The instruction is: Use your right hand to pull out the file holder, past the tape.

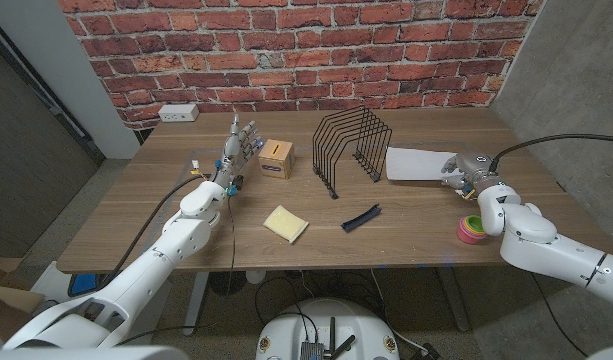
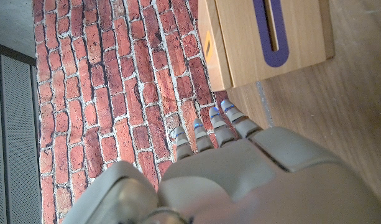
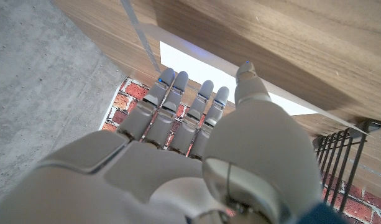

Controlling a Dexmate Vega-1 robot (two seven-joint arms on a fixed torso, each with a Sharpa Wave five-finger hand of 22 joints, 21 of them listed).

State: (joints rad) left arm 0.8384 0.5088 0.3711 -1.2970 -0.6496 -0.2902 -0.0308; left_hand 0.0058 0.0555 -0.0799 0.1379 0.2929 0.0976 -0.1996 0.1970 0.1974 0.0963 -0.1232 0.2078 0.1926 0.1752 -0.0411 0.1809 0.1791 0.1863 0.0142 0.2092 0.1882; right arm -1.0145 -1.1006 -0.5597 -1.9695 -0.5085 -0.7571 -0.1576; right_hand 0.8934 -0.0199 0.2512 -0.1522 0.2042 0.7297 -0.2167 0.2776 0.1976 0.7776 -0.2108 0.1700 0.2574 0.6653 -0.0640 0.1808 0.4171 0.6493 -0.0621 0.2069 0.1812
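Note:
The black wire file holder (image 1: 351, 145) stands upright at the table's middle back, and its edge shows in the right wrist view (image 3: 342, 158). My right hand (image 1: 464, 170) is to its right, a hand's width away, by a white sheet (image 1: 416, 163), and touches the sheet. Its fingers (image 3: 178, 106) are stretched out together and hold the sheet's edge. A thin strip of clear tape (image 3: 140, 37) lies on the wood beside the sheet (image 3: 196, 62). My left hand (image 1: 241, 143) stands with its fingers pointing up, left of a wooden box (image 1: 276, 158), holding nothing.
A stack of coloured cups (image 1: 473, 229) lies near my right forearm. A black strip (image 1: 361, 218) and a yellow sponge (image 1: 286, 223) lie in front of the holder. The wooden box (image 2: 271, 37) has a purple-rimmed slot. A wall socket (image 1: 178, 112) sits at the back left.

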